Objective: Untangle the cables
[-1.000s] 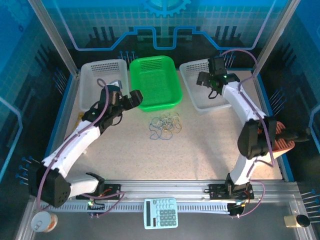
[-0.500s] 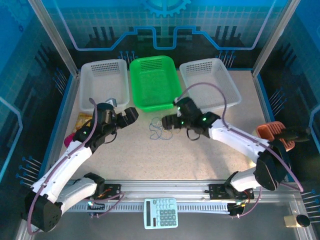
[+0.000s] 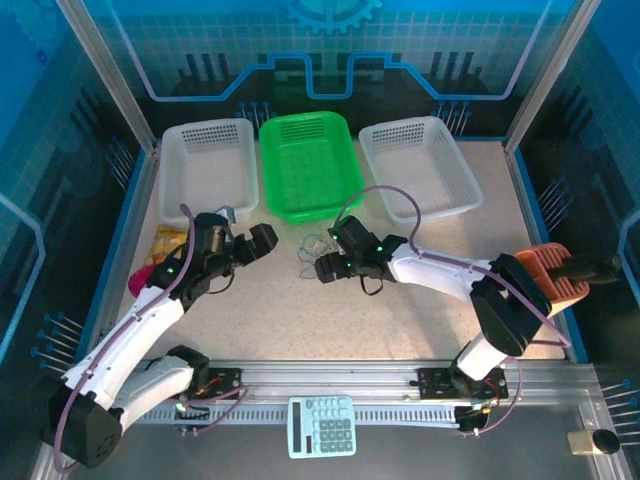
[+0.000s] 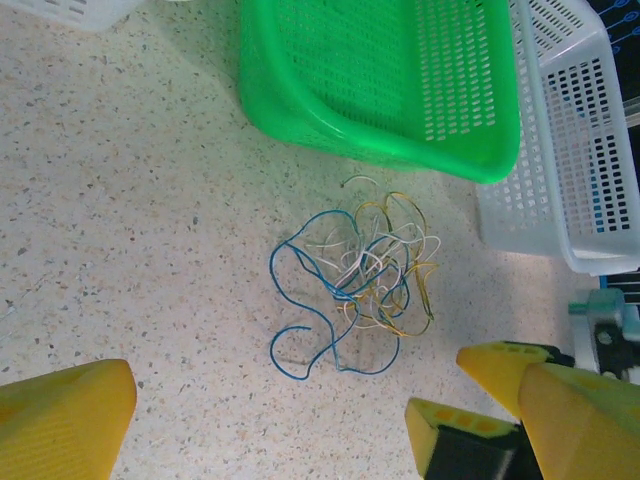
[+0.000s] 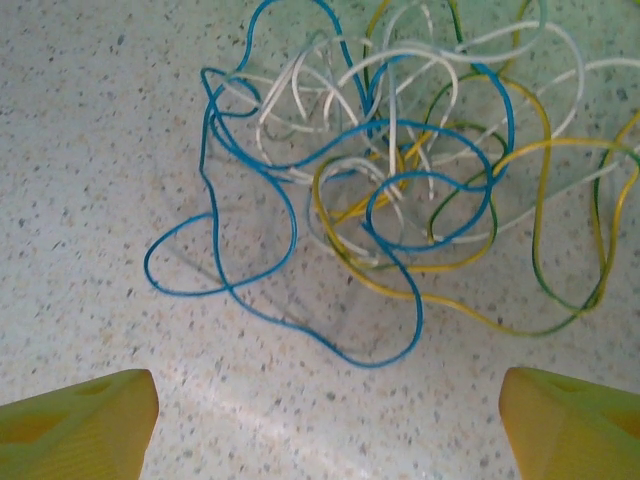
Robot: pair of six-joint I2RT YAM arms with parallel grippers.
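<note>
Right gripper [image 5: 320, 420] spread wide, empty, just short of tangled cables [image 5: 380, 200]. Left gripper [image 3: 257, 240] wide, empty, nearby. Green basket [image 4: 380, 80] behind.

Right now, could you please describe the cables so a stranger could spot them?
Find the green basket at the back of the table. Just in front of it lie the cables, a small knot of thin blue, white and yellow loops.

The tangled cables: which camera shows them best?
The right wrist view: the cables are close up, so each blue, white and yellow strand can be traced. The left wrist view shows the whole tangle smaller, near the green basket. The top view shows a tiny knot.
</note>
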